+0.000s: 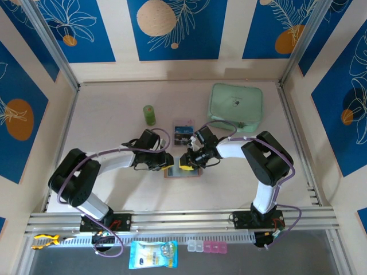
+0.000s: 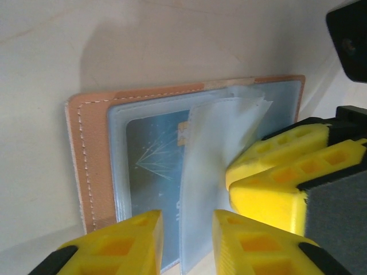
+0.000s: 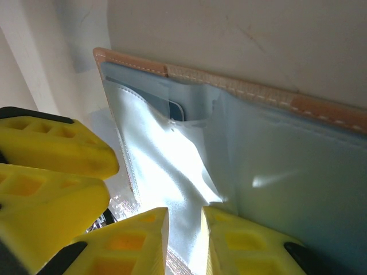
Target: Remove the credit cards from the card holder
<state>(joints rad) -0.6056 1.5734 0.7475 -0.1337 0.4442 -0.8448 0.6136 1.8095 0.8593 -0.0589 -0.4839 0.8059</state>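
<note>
Now we crowd the open card holder [image 2: 92,150].
Our left gripper [image 2: 187,220] stands slightly parted around its clear sleeve [image 2: 217,134]; whether the right gripper [image 3: 185,216] grips, we cannot tell. A blue credit card [image 2: 152,163] sits pocketed just ahead.

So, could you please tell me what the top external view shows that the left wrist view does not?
From above you get the surroundings: a mint-green pouch, a small green bottle and cards lying on the table beyond the card holder. The left wrist view adds detail: the holder's stitched salmon edge, a blue card inside a clear pocket, and a loose clear sleeve standing between the fingertips of the left gripper. Both show the open holder with the right gripper meeting the left over it.
</note>
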